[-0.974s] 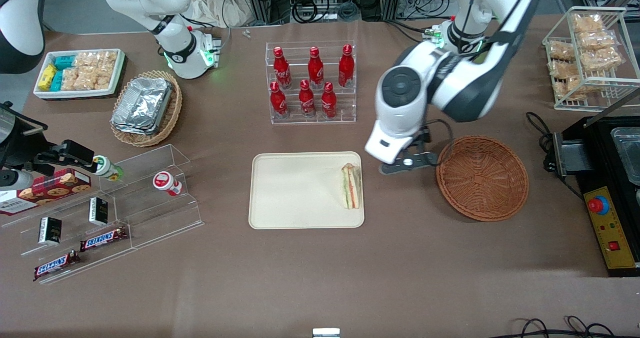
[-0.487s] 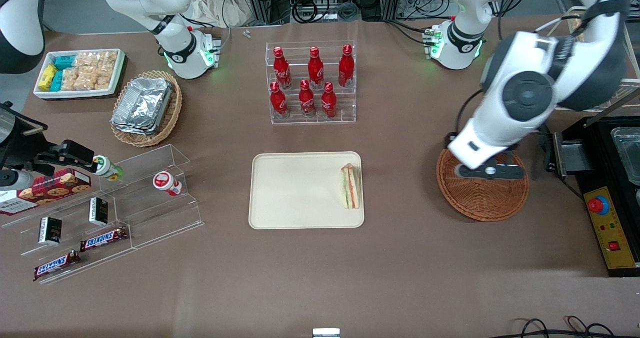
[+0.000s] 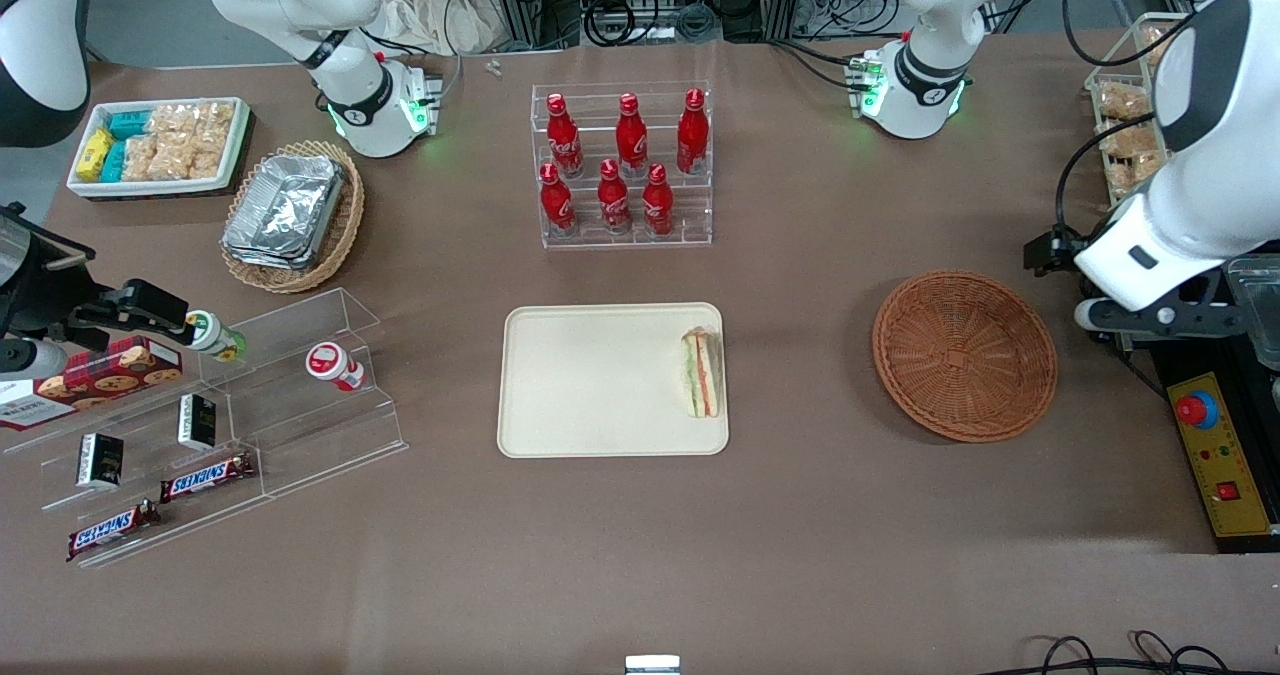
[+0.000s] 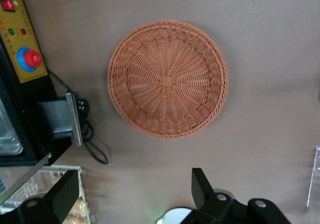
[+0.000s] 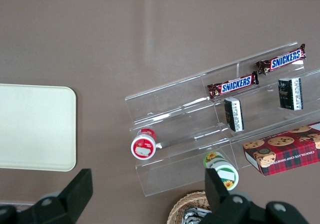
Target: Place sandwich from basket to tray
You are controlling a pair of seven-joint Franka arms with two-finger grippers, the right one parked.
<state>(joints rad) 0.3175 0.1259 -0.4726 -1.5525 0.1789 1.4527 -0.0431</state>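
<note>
The sandwich [image 3: 702, 372], a white bread wedge with orange and green layers, lies on the cream tray [image 3: 590, 385] at the edge nearest the basket. The round reddish-brown basket [image 3: 964, 355] stands empty beside the tray, toward the working arm's end; the wrist view shows the basket [image 4: 168, 78] from above with nothing in it. My gripper [image 3: 1160, 320] hangs past the basket, above the black machine at the table's end. It is open, its black fingers [image 4: 200, 189] wide apart with nothing between them. A corner of the tray [image 5: 35, 126] shows in the right wrist view.
A rack of red cola bottles [image 3: 625, 165] stands farther from the camera than the tray. A wire rack of snack bags [image 3: 1180, 115] and a black machine with a red button [image 3: 1197, 410] sit at the working arm's end. Acrylic shelves [image 3: 230, 415] with snacks lie toward the parked arm's end.
My arm has swung away from the tray's edge, passed over the basket, and now hangs at the working arm's end of the table. The sandwich has stayed put on the tray.
</note>
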